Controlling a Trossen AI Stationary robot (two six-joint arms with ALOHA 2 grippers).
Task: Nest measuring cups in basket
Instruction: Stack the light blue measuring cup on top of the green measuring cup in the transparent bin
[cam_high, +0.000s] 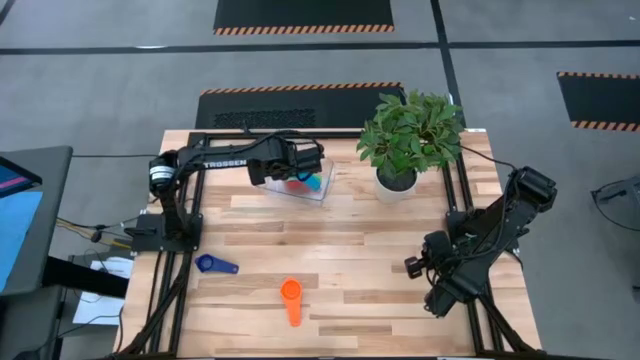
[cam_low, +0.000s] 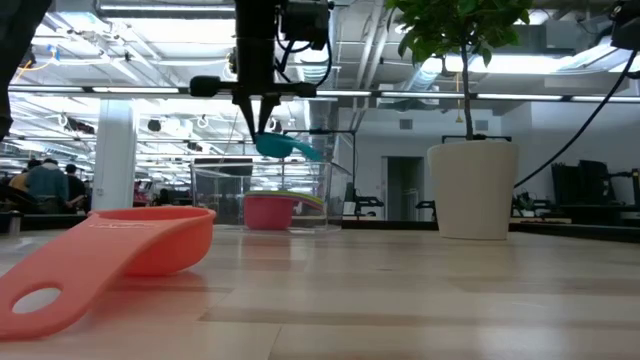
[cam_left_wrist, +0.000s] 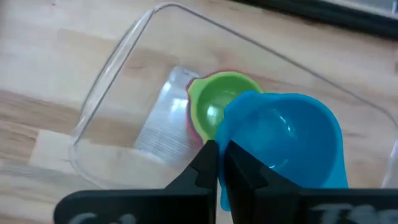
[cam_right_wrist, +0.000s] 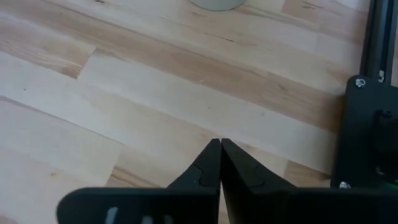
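left gripper (cam_left_wrist: 221, 155) pinching light blue cup (cam_left_wrist: 283, 146)

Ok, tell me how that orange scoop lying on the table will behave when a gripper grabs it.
The orange scoop looks like thin moulded plastic, so probably light and stiff. In the low view it rests tilted, bowl rim up, handle touching wood, so a push may well slide or spin it. The flat handle seems the easiest place to pinch.

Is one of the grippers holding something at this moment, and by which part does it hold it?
The left gripper holds the blue measuring cup by its rim, above the basket. The right gripper is shut and holds nothing.
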